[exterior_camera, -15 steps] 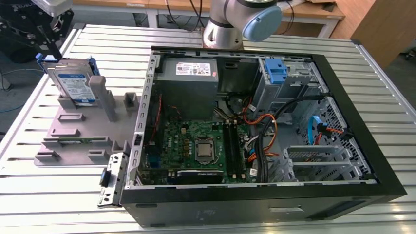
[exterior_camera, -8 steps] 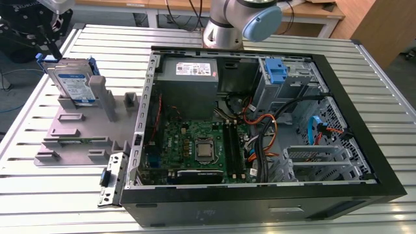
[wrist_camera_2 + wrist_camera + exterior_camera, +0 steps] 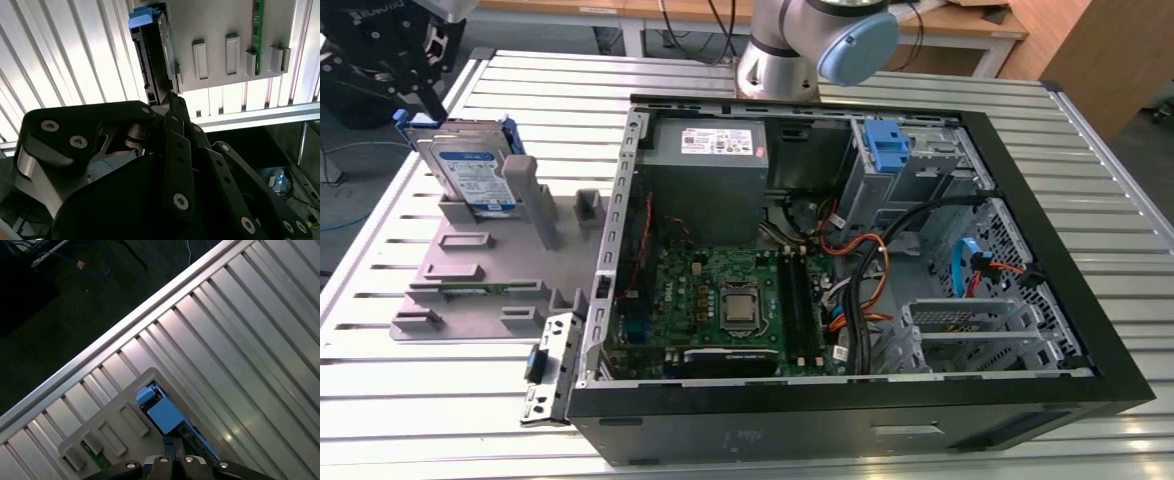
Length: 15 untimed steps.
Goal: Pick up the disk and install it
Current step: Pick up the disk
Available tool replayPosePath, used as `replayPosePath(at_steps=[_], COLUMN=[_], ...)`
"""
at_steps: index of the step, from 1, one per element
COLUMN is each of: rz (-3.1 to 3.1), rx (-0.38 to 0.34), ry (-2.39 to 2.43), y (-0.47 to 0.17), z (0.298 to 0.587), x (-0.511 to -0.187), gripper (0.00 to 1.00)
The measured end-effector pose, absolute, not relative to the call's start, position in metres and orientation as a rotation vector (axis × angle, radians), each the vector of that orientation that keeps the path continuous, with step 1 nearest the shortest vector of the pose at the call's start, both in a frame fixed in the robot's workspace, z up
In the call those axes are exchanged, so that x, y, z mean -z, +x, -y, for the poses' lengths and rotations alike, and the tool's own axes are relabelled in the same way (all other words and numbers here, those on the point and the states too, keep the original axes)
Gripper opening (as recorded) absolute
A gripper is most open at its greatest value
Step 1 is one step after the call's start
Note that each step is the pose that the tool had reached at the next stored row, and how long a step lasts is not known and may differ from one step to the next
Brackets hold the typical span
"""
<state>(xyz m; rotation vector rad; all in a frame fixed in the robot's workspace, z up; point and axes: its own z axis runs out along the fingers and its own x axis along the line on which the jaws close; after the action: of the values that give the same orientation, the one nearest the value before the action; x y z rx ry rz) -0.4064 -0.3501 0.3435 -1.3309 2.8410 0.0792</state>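
At the exterior view's left, the disk [image 3: 470,170] stands upright in a grey fixture [image 3: 494,262] on the tabletop [image 3: 400,400]. The fingers [image 3: 173,107], drawn together, sit at its upper end.

I've got an open PC case [image 3: 854,410] on the slatted table [image 3: 427,400]. Inside: PSU [image 3: 714,150], mobo [image 3: 707,290] w/ CPU [image 3: 739,305], cables [image 3: 854,250] beside. Grey fixture [image 3: 467,270] sits just beside the case, on the exterior view's left, w/ a green board [image 3: 258,30] slotted in.
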Motion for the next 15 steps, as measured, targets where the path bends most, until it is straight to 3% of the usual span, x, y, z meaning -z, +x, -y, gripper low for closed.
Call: replayPosePath(at_steps=[15], rz=[-2.65], rx=[-0.08], ry=[-1.691], y=[-0.4064], z=[0.3501], x=[-0.3427], gripper=[0.11])
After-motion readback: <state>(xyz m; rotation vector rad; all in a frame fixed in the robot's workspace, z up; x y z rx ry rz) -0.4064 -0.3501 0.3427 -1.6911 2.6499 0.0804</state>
